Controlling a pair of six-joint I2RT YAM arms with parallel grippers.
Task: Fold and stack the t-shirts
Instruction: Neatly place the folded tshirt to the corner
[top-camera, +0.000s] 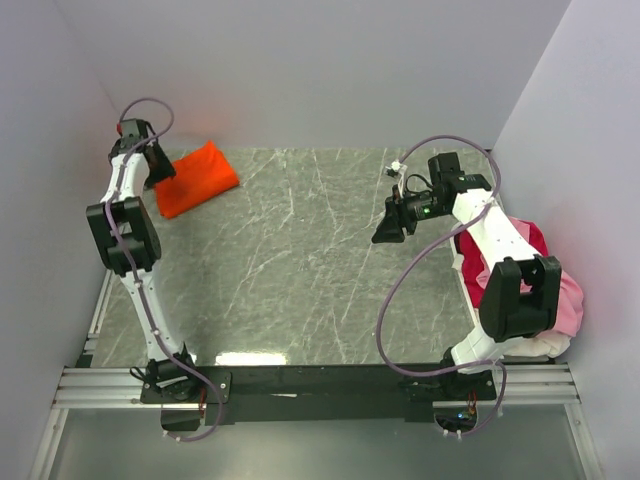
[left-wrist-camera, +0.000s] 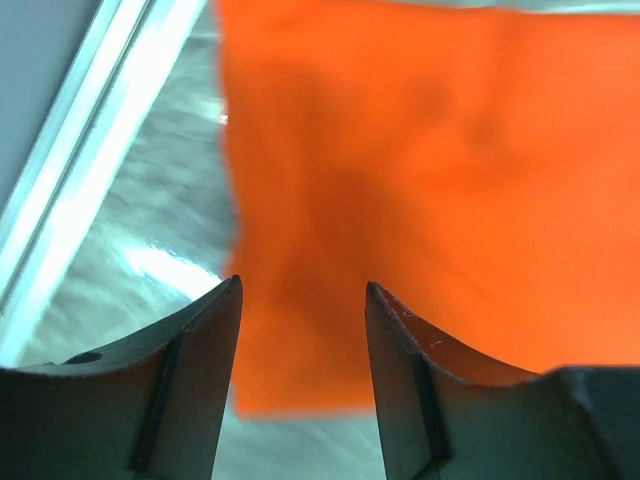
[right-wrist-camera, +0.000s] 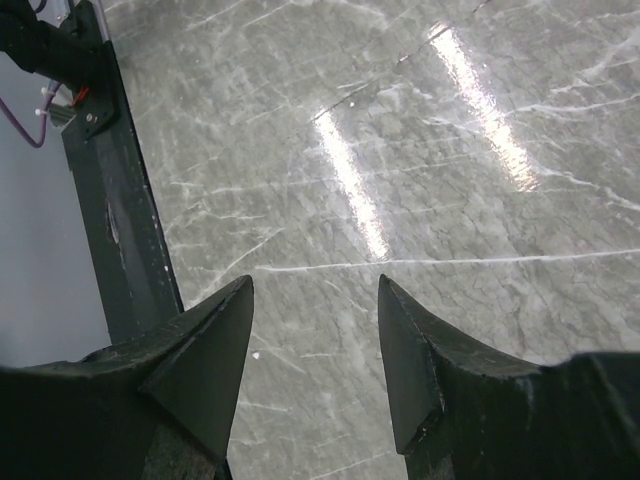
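A folded bright orange t-shirt (top-camera: 196, 178) lies at the far left of the table; it fills the left wrist view (left-wrist-camera: 430, 170). My left gripper (top-camera: 162, 172) hovers at its near-left edge, open and empty, its midpoint over the cloth (left-wrist-camera: 302, 287). A heap of magenta-red (top-camera: 527, 240), light pink (top-camera: 570, 300) and white (top-camera: 540, 347) t-shirts lies at the right edge, partly hidden by the right arm. My right gripper (top-camera: 386, 230) is open and empty above bare table (right-wrist-camera: 315, 285), left of the heap.
The grey marble table (top-camera: 300, 270) is walled at the back and both sides. A black rail (top-camera: 330, 380) with the arm bases runs along the near edge; it shows in the right wrist view (right-wrist-camera: 120, 200). A metal rail (left-wrist-camera: 80, 150) borders the left.
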